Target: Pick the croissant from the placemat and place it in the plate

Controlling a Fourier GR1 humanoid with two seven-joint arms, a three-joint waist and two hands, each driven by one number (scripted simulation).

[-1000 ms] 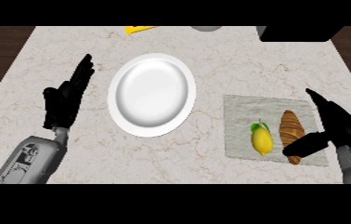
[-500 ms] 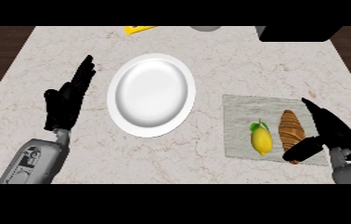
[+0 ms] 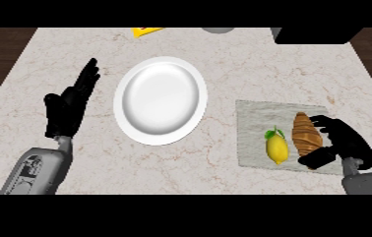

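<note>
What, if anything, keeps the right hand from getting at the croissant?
Probably nothing, so yes: the right hand curls round the croissant on the placemat; the lemon lies at its left.

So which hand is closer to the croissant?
Right. The right hand curls round the croissant on the placemat. The left hand rests open on the far side of the plate, well away.

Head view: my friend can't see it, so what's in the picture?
The robot's right hand curls round a croissant lying on a grey placemat, beside a lemon. A white plate sits mid-counter, and the left hand rests open at the left.
</note>
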